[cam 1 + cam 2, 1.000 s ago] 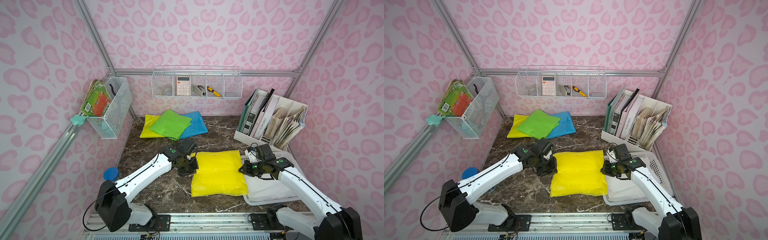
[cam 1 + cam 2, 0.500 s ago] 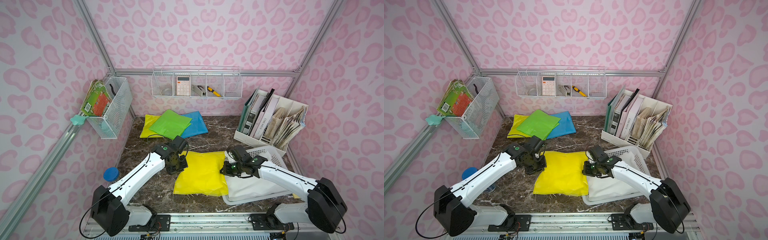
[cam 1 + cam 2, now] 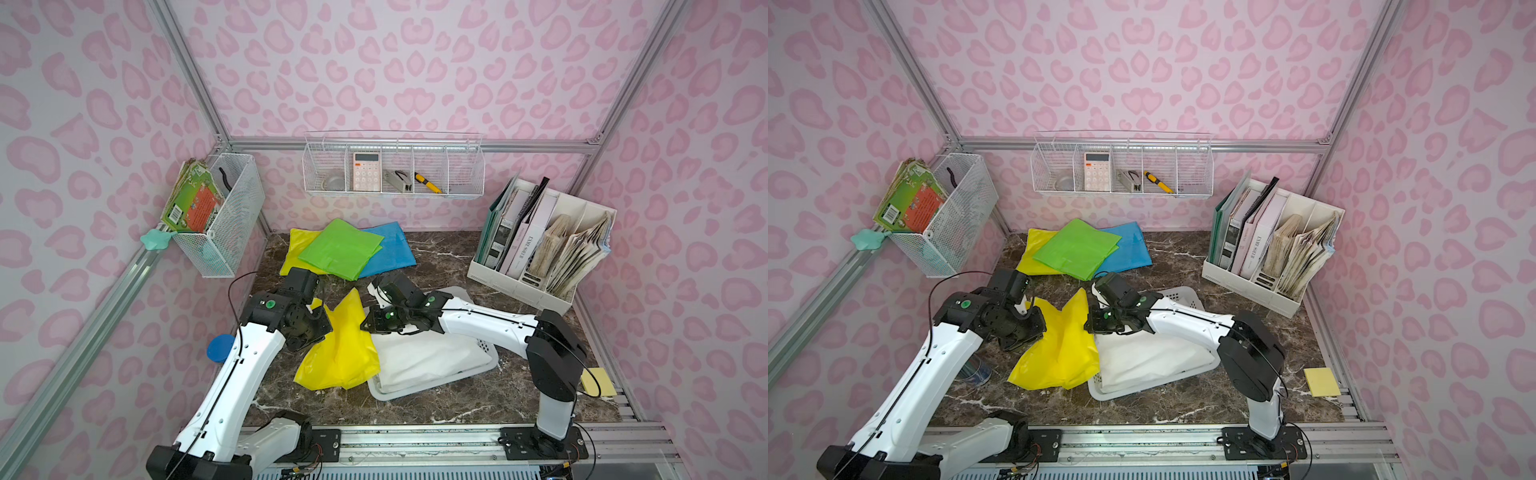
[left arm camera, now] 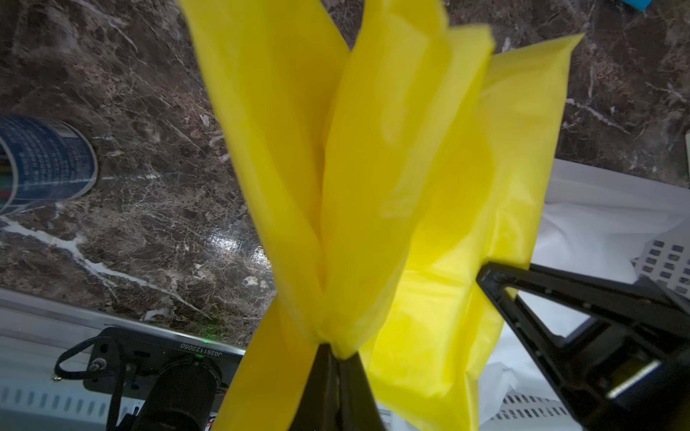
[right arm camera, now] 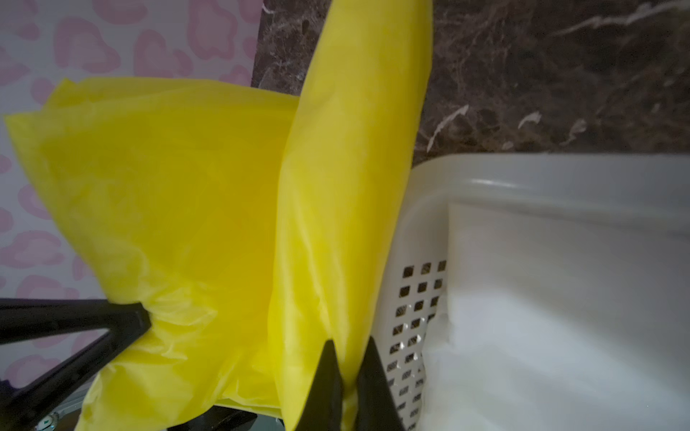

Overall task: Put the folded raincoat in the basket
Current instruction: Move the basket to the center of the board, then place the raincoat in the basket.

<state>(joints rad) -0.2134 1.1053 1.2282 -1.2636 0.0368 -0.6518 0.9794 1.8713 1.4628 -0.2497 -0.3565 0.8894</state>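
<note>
My left gripper [image 4: 338,354] is pinched shut on one edge of the yellow raincoat [image 3: 343,353]. My right gripper [image 5: 349,358] is pinched shut on another edge close by. The coat hangs between the two, lifted and bunched, no longer a neat flat fold, and its lower part droops toward the marble table [image 3: 415,415]. I cannot tell whether it touches the table. The basket [image 5: 541,175] sits just beside and below the right gripper, on the side away from the left gripper, and already holds a folded white sheet [image 3: 424,353]. As I judge it, the pick-up is done but the placing is not, because nearly all of the coat hangs outside the basket's near wall. I have yet to carry both grippers over the rim, lower the coat onto the white sheet and let go.
</note>
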